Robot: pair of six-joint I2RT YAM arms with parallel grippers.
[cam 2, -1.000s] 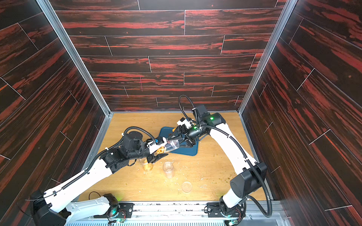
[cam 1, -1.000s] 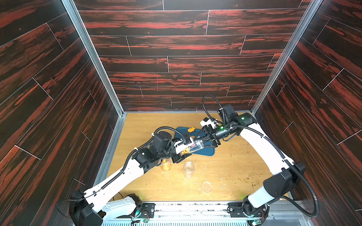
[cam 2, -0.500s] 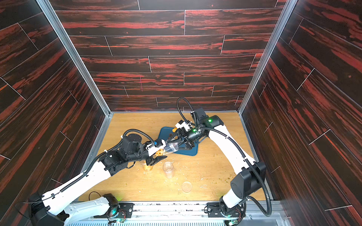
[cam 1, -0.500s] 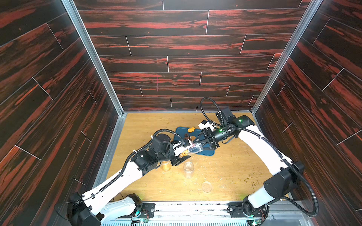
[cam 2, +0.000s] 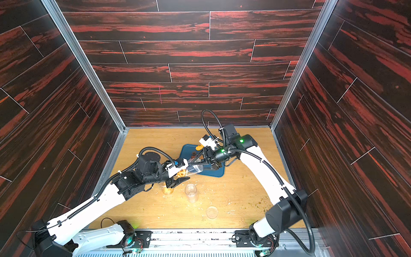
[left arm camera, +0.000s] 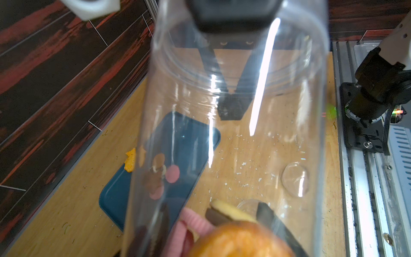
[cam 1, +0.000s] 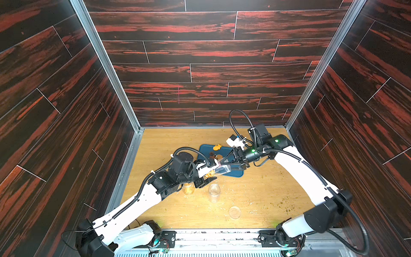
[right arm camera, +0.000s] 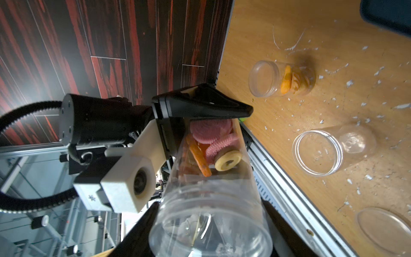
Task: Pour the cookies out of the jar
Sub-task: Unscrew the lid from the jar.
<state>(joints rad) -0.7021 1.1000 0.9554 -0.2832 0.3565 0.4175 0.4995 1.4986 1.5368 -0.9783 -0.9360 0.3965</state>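
The jar looks light, stiff and slick — left gripper clamps its base, right gripper its neck — cookies probably brittle.

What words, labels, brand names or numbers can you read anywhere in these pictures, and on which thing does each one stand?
There are none to read. The lifted jar, the part-filled jar, the empty jar and the blue tray show no label or print.
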